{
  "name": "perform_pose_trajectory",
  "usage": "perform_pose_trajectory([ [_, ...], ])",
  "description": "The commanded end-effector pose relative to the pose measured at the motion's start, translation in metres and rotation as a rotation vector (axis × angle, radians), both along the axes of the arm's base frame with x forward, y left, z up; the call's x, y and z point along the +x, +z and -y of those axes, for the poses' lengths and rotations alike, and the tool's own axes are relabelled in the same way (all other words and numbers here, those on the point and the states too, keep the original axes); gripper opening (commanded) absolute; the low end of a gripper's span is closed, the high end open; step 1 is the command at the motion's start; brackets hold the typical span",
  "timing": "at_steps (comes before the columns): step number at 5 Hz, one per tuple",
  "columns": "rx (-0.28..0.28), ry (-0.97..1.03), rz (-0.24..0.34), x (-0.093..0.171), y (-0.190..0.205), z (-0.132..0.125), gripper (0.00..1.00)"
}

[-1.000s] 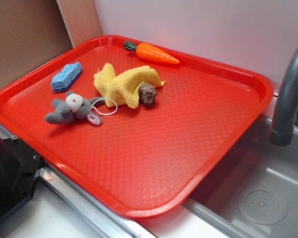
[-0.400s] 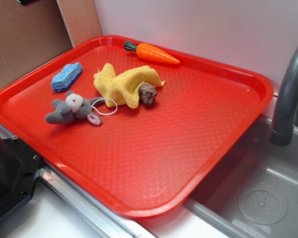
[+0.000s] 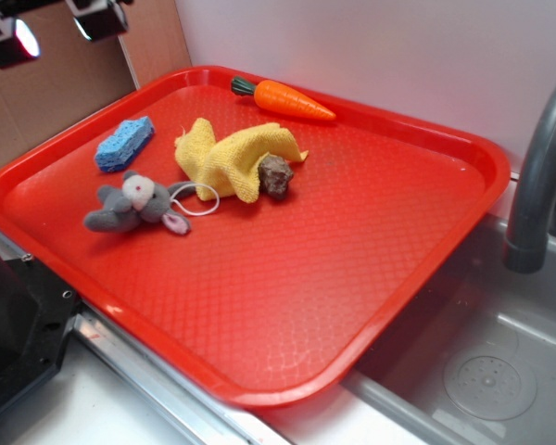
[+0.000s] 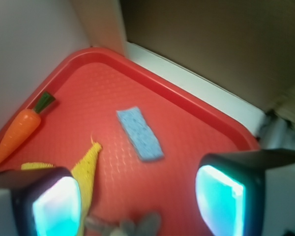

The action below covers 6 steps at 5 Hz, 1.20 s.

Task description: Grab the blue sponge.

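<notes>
The blue sponge [image 3: 124, 143] lies flat near the far left corner of the red tray [image 3: 426, 269]. It also shows in the wrist view [image 4: 139, 133], ahead of my fingers. My gripper [image 3: 56, 26] enters at the top left of the exterior view, high above the tray's left edge. Its jaws stand wide apart with nothing between them; the gripper [image 4: 137, 209] frames the blue sponge in the wrist view.
A grey plush mouse [image 3: 134, 204] lies in front of the sponge. A yellow cloth [image 3: 232, 158] with a brown lump [image 3: 275, 175] lies at mid tray. An orange carrot [image 3: 287, 98] lies at the far rim. A grey faucet [image 3: 542, 176] and sink [image 3: 491, 371] stand at right.
My gripper has come into the exterior view at the top left, moving down and to the right. Nothing on the tray has moved.
</notes>
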<state>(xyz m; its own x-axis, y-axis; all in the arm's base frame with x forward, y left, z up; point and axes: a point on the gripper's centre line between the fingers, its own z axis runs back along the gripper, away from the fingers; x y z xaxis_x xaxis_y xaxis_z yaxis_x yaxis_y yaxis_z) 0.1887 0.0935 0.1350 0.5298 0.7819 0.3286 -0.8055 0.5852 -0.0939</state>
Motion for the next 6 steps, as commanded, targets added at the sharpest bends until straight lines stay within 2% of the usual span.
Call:
perform_pose_trajectory([
  [1,0.077,-0.069,-0.025,0.019,-0.047,-0.034,1.00],
  [4,-0.071,-0.203,-0.058,0.031,-0.115,-0.039,1.00],
  [5,-0.070,-0.204,-0.064,0.030,-0.119,-0.034,0.22],
  [6,-0.047,-0.184,-0.064,0.028,-0.117,-0.032,0.00],
])
